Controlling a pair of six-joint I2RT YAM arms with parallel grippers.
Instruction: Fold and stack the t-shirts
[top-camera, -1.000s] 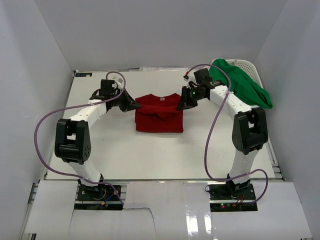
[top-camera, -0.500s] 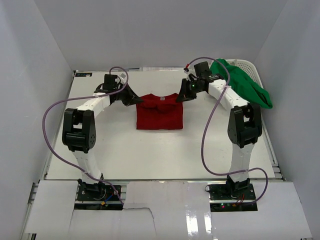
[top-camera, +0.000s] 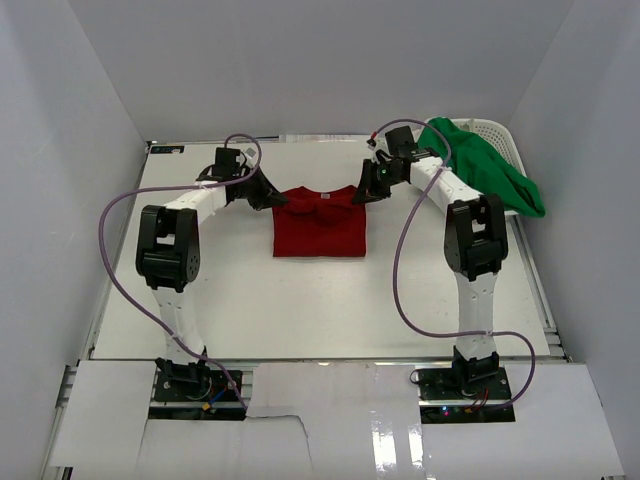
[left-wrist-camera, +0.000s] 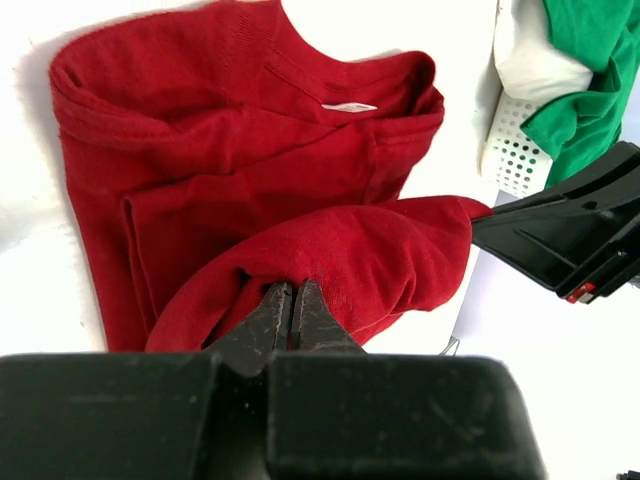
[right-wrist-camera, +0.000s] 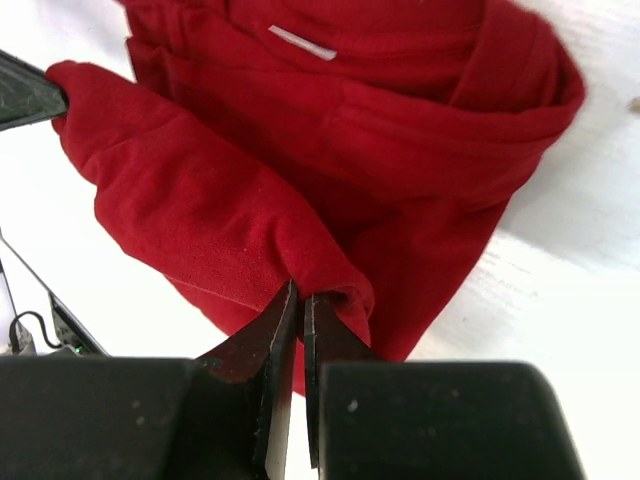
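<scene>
The deep red t-shirt (top-camera: 320, 225) lies partly folded at the middle of the table (top-camera: 300, 300), collar at the far side. My left gripper (top-camera: 273, 199) is shut on the shirt's far left corner. In the left wrist view (left-wrist-camera: 290, 292) it pinches a raised fold of the red t-shirt (left-wrist-camera: 230, 170). My right gripper (top-camera: 362, 192) is shut on the far right corner. In the right wrist view (right-wrist-camera: 300, 297) it pinches the same raised fold of the red t-shirt (right-wrist-camera: 400, 130). The bright green t-shirt (top-camera: 487, 172) drapes over the basket.
A white slotted basket (top-camera: 497, 132) stands at the far right corner of the table; it also shows in the left wrist view (left-wrist-camera: 512, 160) with the green cloth (left-wrist-camera: 590, 70). White walls enclose the table on three sides.
Both grippers have carried the shirt's edge toward the far side. The red shirt has gone from a rumpled shape to a flatter rectangle.
</scene>
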